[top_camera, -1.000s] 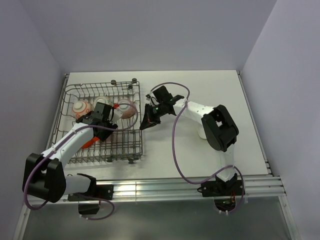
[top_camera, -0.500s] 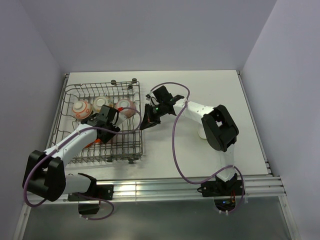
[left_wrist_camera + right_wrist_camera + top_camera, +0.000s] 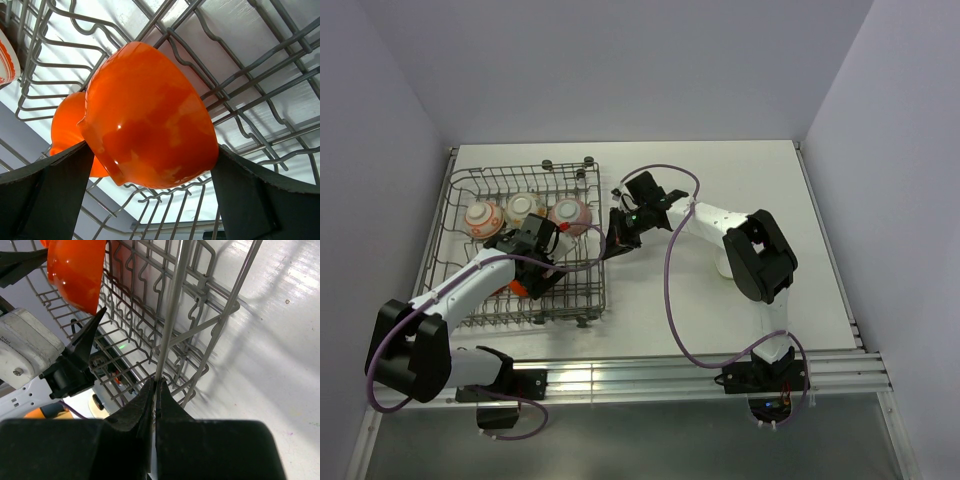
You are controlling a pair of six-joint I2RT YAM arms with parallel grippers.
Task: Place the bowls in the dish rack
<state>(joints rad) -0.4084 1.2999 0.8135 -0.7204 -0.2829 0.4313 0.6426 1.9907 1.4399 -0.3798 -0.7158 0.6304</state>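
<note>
The white tabletop (image 3: pixel 740 180) carries the dish rack (image 3: pixel 520 170) near its far left corner, with the rack's long sides running from the far edge toward the near one.

Only the overhead view shows the three pale patterned bowls (image 3: pixel 523 208) standing in a row along the rack's far side. It shows just a sliver of orange beside the left arm.

The left wrist view gives what the overhead one does not. A glossy orange bowl (image 3: pixel 150 120) lies tilted on the rack's wires. A second orange bowl (image 3: pixel 67 125) is just behind it.

The left gripper (image 3: pixel 152 150) is spread wide, with its dark fingers (image 3: pixel 50 190) flanking the first orange bowl. They seem to sit right at its sides, but the view does not show whether they press on it.

The right wrist view shows the right gripper (image 3: pixel 154 385) pressed together. It is pinching a thin upright wire at the rack's right edge. The same orange bowl is visible through the wires beyond.
</note>
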